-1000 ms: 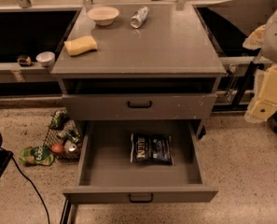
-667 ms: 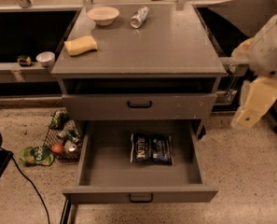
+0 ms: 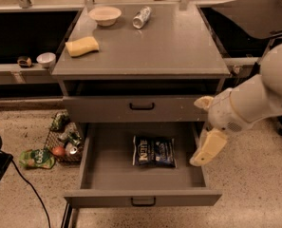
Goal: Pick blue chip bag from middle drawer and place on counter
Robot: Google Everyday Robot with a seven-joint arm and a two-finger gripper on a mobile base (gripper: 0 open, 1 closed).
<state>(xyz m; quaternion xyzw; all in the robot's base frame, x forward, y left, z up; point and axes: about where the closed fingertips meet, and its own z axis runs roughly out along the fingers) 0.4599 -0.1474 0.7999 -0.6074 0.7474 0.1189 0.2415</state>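
Gripper (image 3: 207,148) hung at 3 o'clock of blue chip bag (image 3: 154,151) in middle drawer (image 3: 102,175), grip state unclear tbh. Reach step; next probably needed drop onto bag.

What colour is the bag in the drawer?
A dark blue and black foil bag, white lettering; camera view. The claw hangs beside it.

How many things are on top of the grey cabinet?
3: a bowl at back left, a can lying beside it, a yellow sponge near the left edge. The gripper hangs at the right of the open drawer.
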